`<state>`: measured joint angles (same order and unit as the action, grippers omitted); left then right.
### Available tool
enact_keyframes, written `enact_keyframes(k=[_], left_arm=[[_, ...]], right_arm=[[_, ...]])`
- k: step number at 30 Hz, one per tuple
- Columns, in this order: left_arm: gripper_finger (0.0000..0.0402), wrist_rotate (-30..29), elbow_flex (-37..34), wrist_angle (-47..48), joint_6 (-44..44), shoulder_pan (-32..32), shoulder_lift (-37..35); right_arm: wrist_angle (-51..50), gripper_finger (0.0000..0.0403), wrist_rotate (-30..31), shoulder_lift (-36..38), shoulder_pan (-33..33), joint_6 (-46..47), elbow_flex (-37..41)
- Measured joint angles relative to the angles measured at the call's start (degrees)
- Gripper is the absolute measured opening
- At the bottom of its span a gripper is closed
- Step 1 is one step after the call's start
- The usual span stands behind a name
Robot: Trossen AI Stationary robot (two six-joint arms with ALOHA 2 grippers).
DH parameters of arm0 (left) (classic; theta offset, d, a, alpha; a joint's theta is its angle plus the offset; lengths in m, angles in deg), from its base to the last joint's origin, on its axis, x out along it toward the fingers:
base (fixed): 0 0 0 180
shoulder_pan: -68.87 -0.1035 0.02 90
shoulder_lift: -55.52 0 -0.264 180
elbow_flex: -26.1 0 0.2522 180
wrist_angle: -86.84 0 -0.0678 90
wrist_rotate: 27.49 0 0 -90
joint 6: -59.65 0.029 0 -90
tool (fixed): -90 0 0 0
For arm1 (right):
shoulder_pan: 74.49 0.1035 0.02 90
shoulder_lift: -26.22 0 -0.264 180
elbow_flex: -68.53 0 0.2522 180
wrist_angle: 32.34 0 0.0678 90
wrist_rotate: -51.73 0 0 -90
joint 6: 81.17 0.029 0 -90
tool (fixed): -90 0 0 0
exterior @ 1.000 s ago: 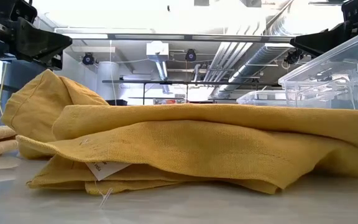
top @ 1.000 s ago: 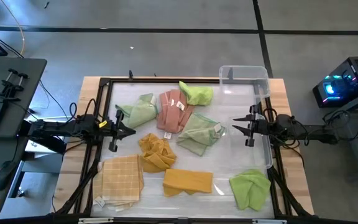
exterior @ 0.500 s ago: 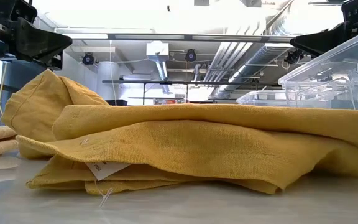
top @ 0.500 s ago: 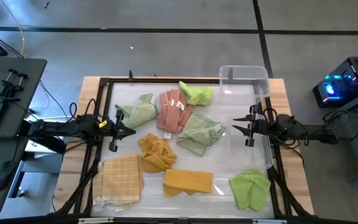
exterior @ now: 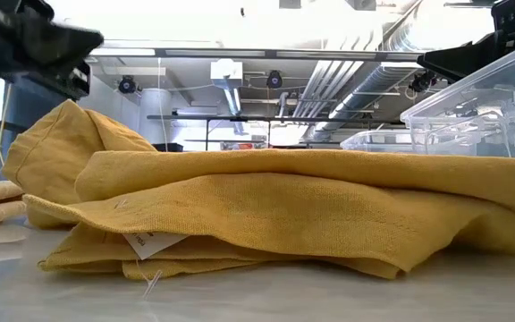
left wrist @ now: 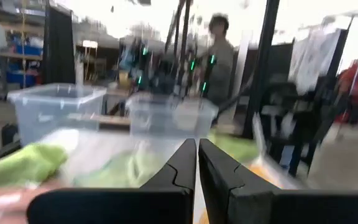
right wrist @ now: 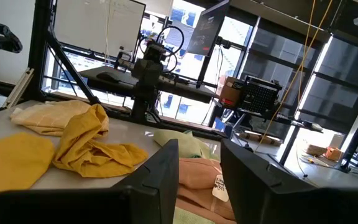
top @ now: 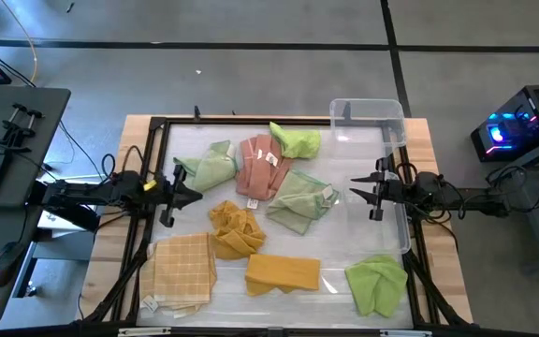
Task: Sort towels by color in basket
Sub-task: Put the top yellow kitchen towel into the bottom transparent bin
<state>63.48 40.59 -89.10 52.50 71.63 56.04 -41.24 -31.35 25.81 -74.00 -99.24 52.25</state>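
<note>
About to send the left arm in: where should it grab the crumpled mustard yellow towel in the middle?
Probably pinch the raised fold at the top of the crumpled mustard yellow towel, coming straight down. It is bunched into ridges, so a peak offers cloth to close on; the left gripper, now shut, must open first.

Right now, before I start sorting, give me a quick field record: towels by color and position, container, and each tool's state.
left tool: shut, empty, at the table's left edge beside the pale green towel
right tool: open, empty, over the table's right side
salmon pink towel: centre rear
lime green towels: one at rear, one at front right
second pale green towel: centre
mustard yellow towels: one crumpled centre, one folded at front
tan check towel: front left
clear plastic bin: rear right, no towels inside
sorted so far: none
</note>
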Motion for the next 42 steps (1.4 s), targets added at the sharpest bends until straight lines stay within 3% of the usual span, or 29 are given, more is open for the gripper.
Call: enact_keyframes(k=[3,6,9,18,23,34,42], left_arm=[[0.0009,2.24,0.00,-7.29,-1.22,0.34,0.21],[0.0009,5.58,0.00,-15.64,3.79,1.40,1.49],[0.0009,5.34,0.04,-21.49,9.87,2.67,4.49],[0.0010,-11.24,5.78,-20.67,17.06,4.87,21.75],[0.0027,-15.43,15.15,-12.70,16.70,5.37,31.91],[0.0130,-13.73,39.61,16.94,15.09,13.21,47.78],[0.0195,-15.67,42.49,29.43,-2.96,19.96,59.15]], right_arm=[[0.01,0.0114,0.00,0.00,0.01,0.01,-0.01],[-0.03,0.0114,0.00,-0.01,0.01,0.01,-0.01],[-0.07,0.0114,0.00,0.00,0.02,0.02,0.01],[-1.91,0.0114,0.00,0.00,0.00,0.00,-0.01],[-3.74,0.0114,0.00,0.00,0.00,0.00,0.01],[-7.15,0.0114,-0.01,0.00,0.01,0.00,0.00],[-7.94,0.0114,0.00,0.00,0.02,0.02,-0.01]])
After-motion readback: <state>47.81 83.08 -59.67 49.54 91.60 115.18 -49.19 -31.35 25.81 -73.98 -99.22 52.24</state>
